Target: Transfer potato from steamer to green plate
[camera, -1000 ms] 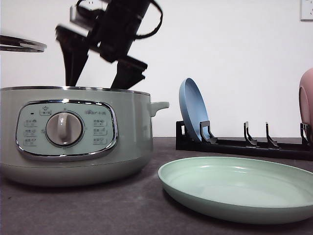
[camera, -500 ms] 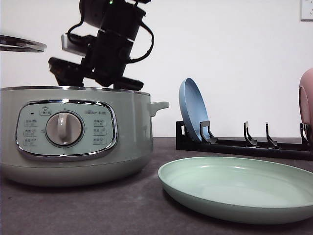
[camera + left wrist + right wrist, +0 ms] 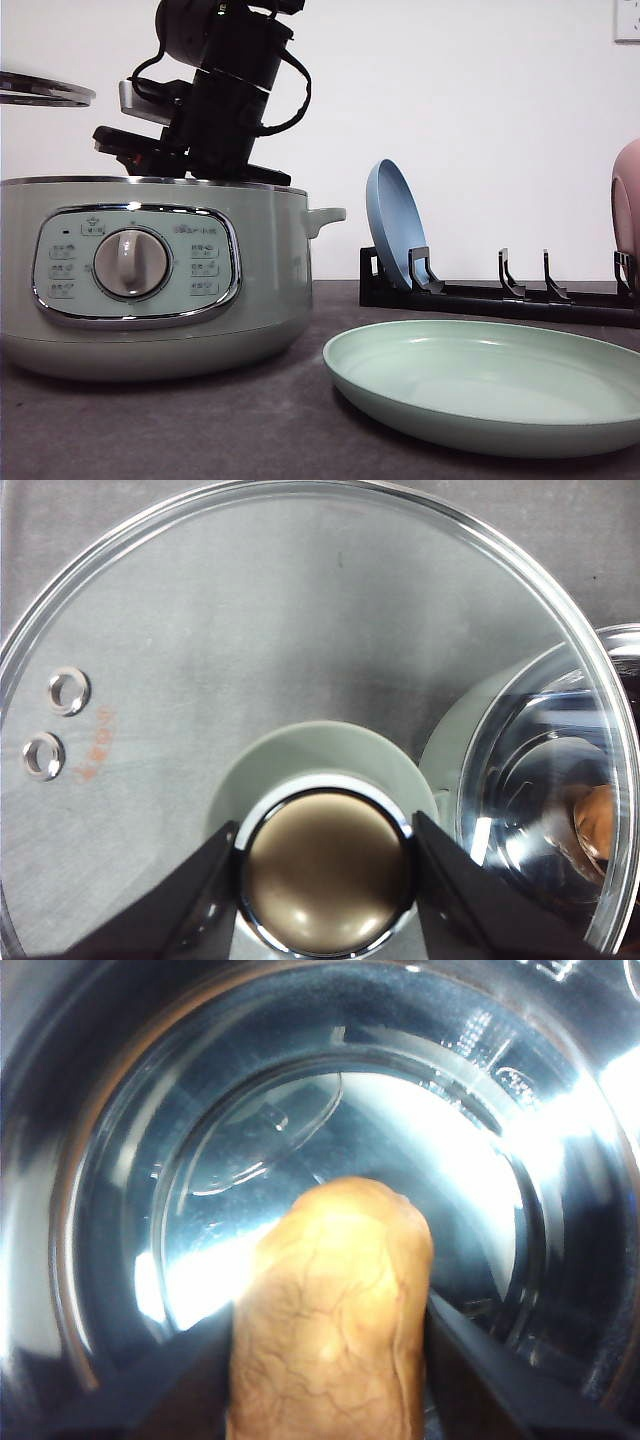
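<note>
1. The step in hand looks like the pick-up: in the right wrist view the potato (image 3: 335, 1305) sits between the two fingers of the right gripper (image 3: 330, 1380), inside the shiny bowl of the steamer (image 3: 150, 270). The fingers flank it closely on both sides and seem to be pinching it, though the contact itself is blurred.

2. In the front view the right arm reaches down into the open steamer, its fingertips below the rim.

3. The left gripper (image 3: 325, 880) is clamped on the knob (image 3: 325, 875) of the glass lid (image 3: 200, 660), holding the lid up and to the side of the pot; the lid's edge (image 3: 45, 90) shows above the steamer in the front view.

4. The next move, as I judge it, calls for a straight lift clear of the rim, then a carry across to the green plate (image 3: 490, 385), which lies bare on the table just beside the steamer.

5. Hard to make out: the pot's inside is hidden from the front, the potato's lower end is cut off, and glare washes out the pot floor. A pink plate (image 3: 627, 210) is cut by the frame edge; a blue plate (image 3: 395, 225) stands in the rack (image 3: 500, 295).
</note>
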`<state>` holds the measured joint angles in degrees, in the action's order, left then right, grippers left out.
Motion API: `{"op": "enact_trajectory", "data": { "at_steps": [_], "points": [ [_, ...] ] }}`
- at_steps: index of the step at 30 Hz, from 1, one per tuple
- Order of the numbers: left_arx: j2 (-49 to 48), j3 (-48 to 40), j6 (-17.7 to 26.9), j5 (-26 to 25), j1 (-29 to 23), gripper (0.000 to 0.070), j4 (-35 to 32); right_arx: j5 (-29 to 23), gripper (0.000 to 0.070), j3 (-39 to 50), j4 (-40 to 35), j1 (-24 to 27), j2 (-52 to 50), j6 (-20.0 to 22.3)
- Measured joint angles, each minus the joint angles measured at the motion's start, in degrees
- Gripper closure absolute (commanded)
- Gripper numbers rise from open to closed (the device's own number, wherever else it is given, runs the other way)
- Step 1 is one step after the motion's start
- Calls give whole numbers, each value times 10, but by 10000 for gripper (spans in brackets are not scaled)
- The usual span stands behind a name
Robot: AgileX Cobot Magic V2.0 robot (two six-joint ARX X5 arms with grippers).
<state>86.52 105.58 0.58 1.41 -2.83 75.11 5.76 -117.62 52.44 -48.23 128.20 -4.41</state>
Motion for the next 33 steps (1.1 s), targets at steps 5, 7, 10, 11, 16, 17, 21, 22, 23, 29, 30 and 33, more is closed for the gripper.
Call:
{"op": "enact_trajectory", "data": {
  "at_steps": [5, 7, 10, 11, 16, 17, 21, 22, 23, 29, 30, 33],
  "points": [
    [0, 0, 0, 0, 0, 697, 0, 0, 510, -16, 21, 0, 0, 2],
    [0, 0, 0, 0, 0, 697, -1, 0, 510, -39, 36, 0, 0, 7],
    [0, 0, 0, 0, 0, 697, -1, 0, 510, -86, 63, 1, -1, 15],
    [0, 0, 0, 0, 0, 697, -1, 0, 510, -104, 75, 1, -2, 17],
    [0, 0, 0, 0, 0, 697, -1, -4, 546, -179, 137, 3, -21, 34],
    [0, 0, 0, -1, 0, 697, -1, -9, 557, -186, 143, 4, -32, 37],
    [0, 0, 0, -17, 0, 697, -1, -27, 573, -191, 168, 13, -90, 47],
    [0, 0, 0, -22, 0, 697, -1, -27, 573, -191, 177, 16, -103, 49],
    [0, 0, 0, -26, 0, 697, -1, -27, 573, -192, 186, 20, -117, 51],
    [0, 0, 0, -29, 6, 697, -1, -28, 573, -191, 235, 57, -188, 58],
    [0, 0, 0, -29, 8, 697, -1, -28, 573, -188, 238, 65, -201, 58],
    [0, 0, 0, -29, 15, 697, -1, -28, 573, -161, 238, 87, -253, 58]
  ]
}}
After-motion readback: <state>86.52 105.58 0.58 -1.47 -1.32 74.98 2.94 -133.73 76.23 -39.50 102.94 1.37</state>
